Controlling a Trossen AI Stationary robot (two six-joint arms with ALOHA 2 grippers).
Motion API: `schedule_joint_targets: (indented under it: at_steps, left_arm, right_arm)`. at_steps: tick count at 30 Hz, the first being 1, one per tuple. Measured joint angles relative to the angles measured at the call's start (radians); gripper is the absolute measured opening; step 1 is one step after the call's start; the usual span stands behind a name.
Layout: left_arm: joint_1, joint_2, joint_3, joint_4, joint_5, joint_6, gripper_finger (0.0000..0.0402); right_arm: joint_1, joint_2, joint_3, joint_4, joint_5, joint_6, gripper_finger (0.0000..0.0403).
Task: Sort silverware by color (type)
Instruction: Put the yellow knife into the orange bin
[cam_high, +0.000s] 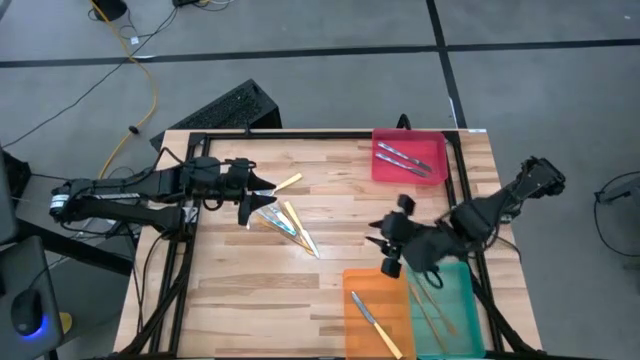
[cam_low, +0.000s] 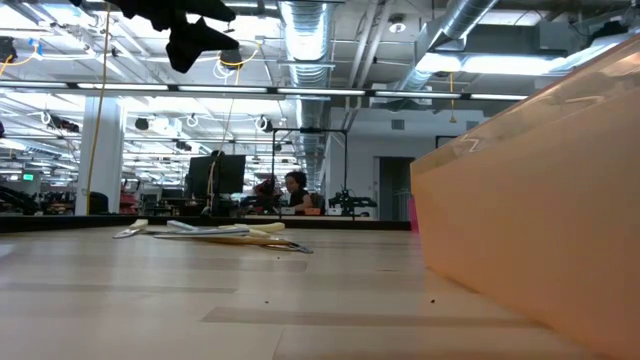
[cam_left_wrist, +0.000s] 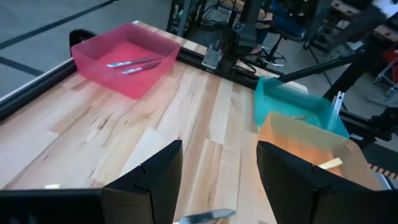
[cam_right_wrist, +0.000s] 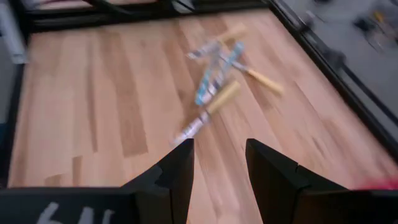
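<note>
Silverware (cam_high: 285, 220) lies mostly as a loose pile left of the table's middle: we count several yellow-handled and light-blue-handled pieces fanned out, their long axes running roughly from the upper left down to the lower right in the high view, with one yellow-handled piece (cam_high: 288, 182) just above the pile slanting the other way. From the low view the pile (cam_low: 215, 231) sits flat on the wood.

We see the table (cam_high: 240, 290) carrying three trays along its right side. The red tray (cam_high: 381, 172) at the far right corner holds two silver pieces (cam_high: 404, 157) lying side by side. The orange tray (cam_high: 395, 290) at the near edge holds one yellow-handled knife (cam_high: 377, 324), set on a diagonal. The teal tray (cam_high: 465, 310) beside it holds thin tan pieces (cam_high: 432, 306), lying lengthwise.

Our left gripper (cam_high: 252, 197) hangs over the pile's upper left end, fingers (cam_left_wrist: 149, 180) partly open and holding nothing. Our right gripper (cam_high: 382, 244) hovers between the red tray and the orange tray, fingers (cam_right_wrist: 177, 171) parted, also bare.
</note>
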Motion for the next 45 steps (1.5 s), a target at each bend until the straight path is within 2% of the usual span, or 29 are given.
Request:
schedule_joint_targets:
  at_steps: [4,8,11,14,20,25,30,34,39,42,45]
  left_arm:
    - [0.004,0.000,0.000,0.000,0.001,0.022,0.0190]
    - [0.004,0.000,0.000,-0.016,0.001,0.043,0.0190]
    - [0.004,0.000,0.000,-0.027,0.001,0.063,0.0190]
    - [0.003,0.000,0.000,-0.029,0.000,0.091,0.0190]
    - [0.003,0.002,0.000,-0.045,0.000,0.140,0.0190]
    - [0.000,0.002,0.000,-0.044,0.000,0.141,0.0190]
    - [-0.002,0.003,-0.017,-0.005,0.002,0.178,0.0190]
    - [-0.002,0.009,-0.017,0.010,0.002,0.191,0.0190]
    - [-0.002,0.015,-0.018,0.007,0.002,0.219,0.0190]
    - [-0.002,0.016,-0.018,0.003,0.003,0.219,0.0190]
    - [-0.002,0.016,-0.018,0.005,0.002,0.219,0.0190]
  right_arm:
    - [-0.108,0.000,0.000,0.133,-0.159,-0.226,0.0168]
    - [-0.212,-0.006,-0.056,0.201,-0.237,-0.311,0.0168]
    - [-0.277,-0.041,-0.141,0.313,-0.289,-0.355,0.0168]
    - [-0.326,-0.106,-0.254,0.487,-0.364,-0.383,0.0168]
    - [-0.368,-0.222,-0.540,0.969,-0.462,-0.422,0.0168]
    - [-0.354,-0.276,-0.776,1.337,-0.474,-0.415,0.0168]
    - [-0.345,-0.299,-0.923,1.626,-0.473,-0.427,0.0168]
    - [-0.363,-0.328,-0.957,1.710,-0.470,-0.430,0.0168]
    - [-0.396,-0.409,-0.954,1.705,-0.469,-0.453,0.0168]
    - [-0.425,-0.505,-0.938,1.680,-0.469,-0.460,0.0168]
    - [-0.460,-0.646,-0.900,1.557,-0.468,-0.457,0.0168]
